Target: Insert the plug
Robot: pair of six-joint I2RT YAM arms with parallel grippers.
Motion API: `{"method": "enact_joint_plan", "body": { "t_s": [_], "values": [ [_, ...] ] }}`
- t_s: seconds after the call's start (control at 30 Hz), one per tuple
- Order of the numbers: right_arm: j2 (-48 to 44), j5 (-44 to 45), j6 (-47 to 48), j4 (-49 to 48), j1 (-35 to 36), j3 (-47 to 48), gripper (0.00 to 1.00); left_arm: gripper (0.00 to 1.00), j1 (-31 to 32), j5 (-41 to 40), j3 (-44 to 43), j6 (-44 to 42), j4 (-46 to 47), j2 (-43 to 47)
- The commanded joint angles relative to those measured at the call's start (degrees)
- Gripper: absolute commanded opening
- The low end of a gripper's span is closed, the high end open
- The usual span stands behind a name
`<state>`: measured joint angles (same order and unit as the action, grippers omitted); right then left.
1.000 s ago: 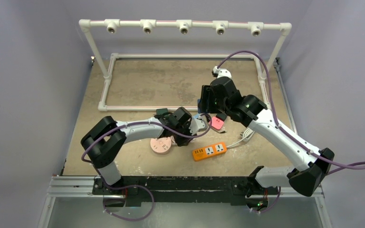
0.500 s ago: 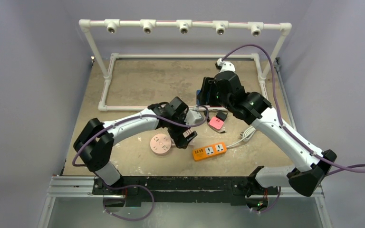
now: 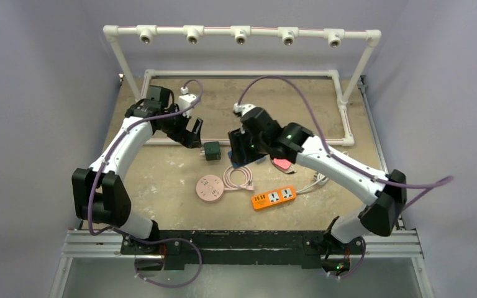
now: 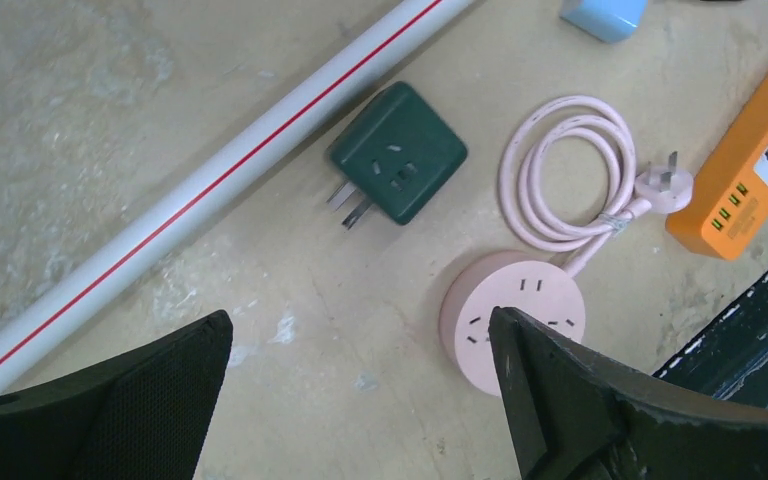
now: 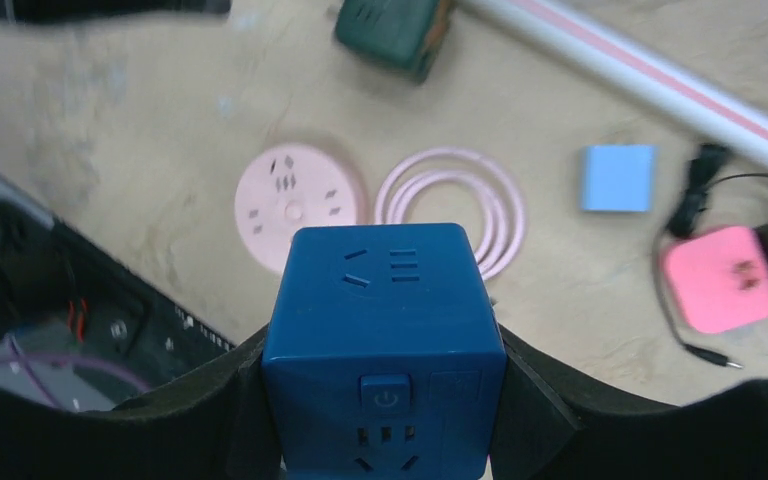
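The blue cube socket [image 5: 384, 300] is being clamped in the right hand [image 5: 385, 405], presumably as receiver, while the empty, wide-open left hand [image 4: 360, 370] is being held near the green plug adapter [image 4: 397, 152].

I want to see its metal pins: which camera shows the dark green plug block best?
The left wrist view: the dark green plug block lies whole and sharp, pins and socket holes plain. Top external shows only a small dark square; right wrist crops it, blurred, at the top edge.
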<state>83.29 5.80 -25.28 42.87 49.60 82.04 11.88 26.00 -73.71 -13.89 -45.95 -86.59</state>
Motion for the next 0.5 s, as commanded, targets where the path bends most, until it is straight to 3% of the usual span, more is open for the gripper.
{"method": "enact_joint_plan", "body": {
  "t_s": [0.0,0.3,0.47],
  "values": [
    [4.3,-5.6,3.9,1.9,4.8,4.8,0.06,0.99,-3.5,-0.2,0.7,1.9,1.5,1.4],
    [10.1,-11.4,6.4,1.6,8.3,7.0,0.03,0.99,-10.3,-8.5,3.9,3.1,5.2,1.7],
    [14.6,-13.1,9.5,3.7,10.5,10.0,0.02,0.99,-15.9,-8.0,5.5,2.5,5.6,0.2]
  ]
}}
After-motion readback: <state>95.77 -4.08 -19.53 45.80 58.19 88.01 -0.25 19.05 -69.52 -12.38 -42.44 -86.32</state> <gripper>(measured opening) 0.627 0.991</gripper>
